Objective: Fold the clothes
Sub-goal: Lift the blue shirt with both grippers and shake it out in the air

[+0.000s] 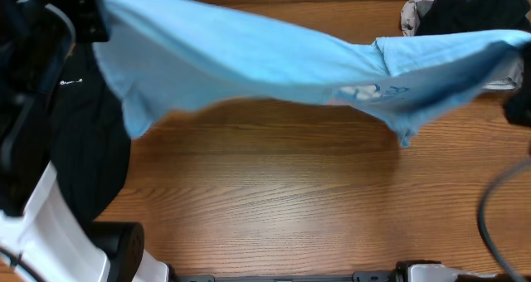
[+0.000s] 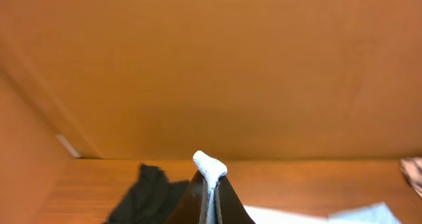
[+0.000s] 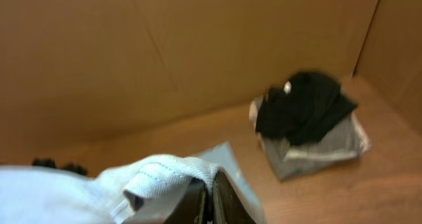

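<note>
A light blue T-shirt (image 1: 249, 62) with white print hangs stretched in the air across the table, from upper left to upper right. My left gripper (image 2: 211, 184) is shut on one edge of the T-shirt (image 2: 210, 166); its fabric pokes out above the fingertips. My right gripper (image 3: 210, 191) is shut on another hemmed edge of the T-shirt (image 3: 158, 174). In the overhead view both grippers are hidden by the shirt and the frame edges.
A black garment (image 1: 87, 141) lies at the table's left, also in the left wrist view (image 2: 148, 194). A pile of black and grey clothes (image 1: 452, 12) sits at the back right, also in the right wrist view (image 3: 306, 122). Cardboard walls surround the wooden table (image 1: 290, 199).
</note>
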Motion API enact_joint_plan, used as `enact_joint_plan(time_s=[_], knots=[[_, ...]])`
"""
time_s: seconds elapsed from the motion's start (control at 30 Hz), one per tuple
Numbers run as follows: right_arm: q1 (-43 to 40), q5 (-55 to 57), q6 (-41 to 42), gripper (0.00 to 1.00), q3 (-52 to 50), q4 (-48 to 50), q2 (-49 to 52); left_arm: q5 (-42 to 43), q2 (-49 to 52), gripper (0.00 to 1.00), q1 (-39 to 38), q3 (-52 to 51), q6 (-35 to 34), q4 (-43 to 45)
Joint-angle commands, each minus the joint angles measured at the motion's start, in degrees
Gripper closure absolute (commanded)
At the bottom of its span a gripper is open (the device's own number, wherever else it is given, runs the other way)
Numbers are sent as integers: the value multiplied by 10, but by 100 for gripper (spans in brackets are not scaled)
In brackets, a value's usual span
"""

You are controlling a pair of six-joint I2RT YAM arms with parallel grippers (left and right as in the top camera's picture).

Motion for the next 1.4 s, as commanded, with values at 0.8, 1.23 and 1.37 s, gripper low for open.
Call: enact_joint_plan(time_s=[0.8, 1.23, 1.37], knots=[[-4, 22, -125, 96, -5, 256, 243, 23, 224, 96, 65, 3, -50, 216], [-5, 36, -187, 97, 54, 541, 264, 53, 242, 96, 74, 5, -75, 479], [-14, 29, -186, 96, 70, 516, 262, 61, 236, 96, 80, 5, -74, 468]])
